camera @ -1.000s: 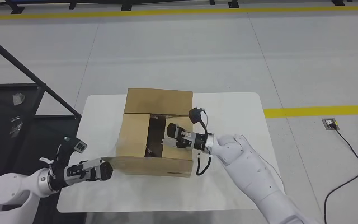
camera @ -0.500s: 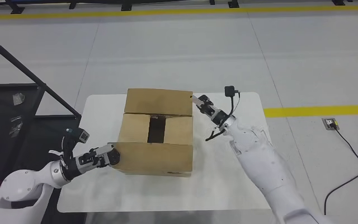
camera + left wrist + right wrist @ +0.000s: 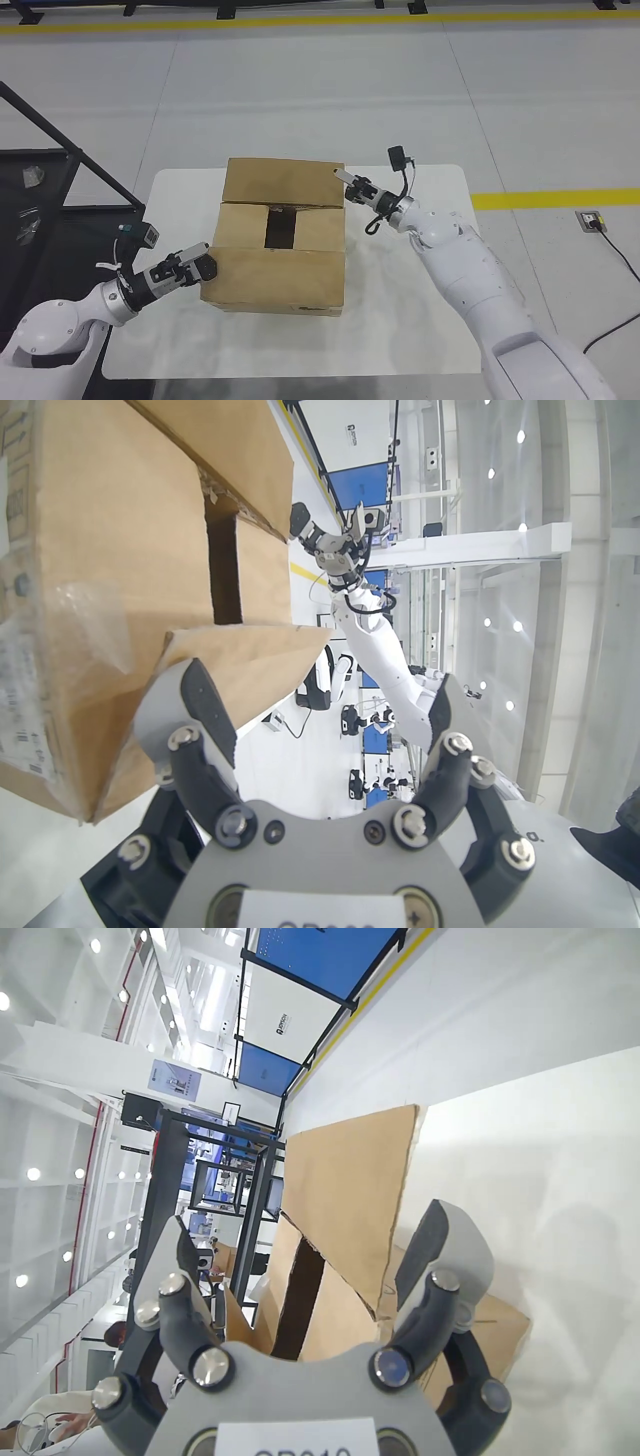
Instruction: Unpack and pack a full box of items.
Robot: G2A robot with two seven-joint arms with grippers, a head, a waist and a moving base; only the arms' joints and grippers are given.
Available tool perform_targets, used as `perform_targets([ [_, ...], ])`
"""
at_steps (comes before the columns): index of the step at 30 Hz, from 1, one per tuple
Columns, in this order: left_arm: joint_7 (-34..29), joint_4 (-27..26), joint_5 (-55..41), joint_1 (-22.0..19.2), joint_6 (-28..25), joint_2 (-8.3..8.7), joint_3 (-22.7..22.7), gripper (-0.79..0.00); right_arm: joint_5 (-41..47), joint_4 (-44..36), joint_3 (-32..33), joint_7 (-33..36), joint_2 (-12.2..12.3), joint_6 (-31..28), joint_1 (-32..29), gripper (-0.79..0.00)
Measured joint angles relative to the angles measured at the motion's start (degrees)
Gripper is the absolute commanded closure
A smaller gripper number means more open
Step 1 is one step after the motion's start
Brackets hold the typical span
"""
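1. You've got one brown cardboard box [image 3: 280,265] sitting a bit left of centre in the top view, squared up with the frame.
2. Its two side flaps [image 3: 240,226] are folded in, with a dark slot [image 3: 282,228] between them.
3. The far flap [image 3: 285,180] isn't down yet.

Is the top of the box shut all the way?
No, the cardboard box shows a dark gap in the middle of its top.

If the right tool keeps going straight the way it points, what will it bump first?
The far flap of the box. The right tool points at that flap's corner, with the edge between its open fingers. It looks very near, though depth is unclear.
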Motion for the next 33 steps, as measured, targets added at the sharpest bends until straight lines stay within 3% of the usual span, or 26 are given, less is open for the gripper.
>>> perform_targets([
  [23, 0.6, -1.5, 3.1, 0.5, -1.9, -0.14, 0.8, -0.785, -0.1, -0.1, 0.0, -0.1, 0.0, 0.0, -0.1, -0.785],
  [33, 2.0, -2.8, 2.7, 1.8, -1.7, -0.34, 0.6, -0.785, -4.6, -5.9, -0.8, -6.1, 0.1, 7.0, -2.9, -0.785],
])
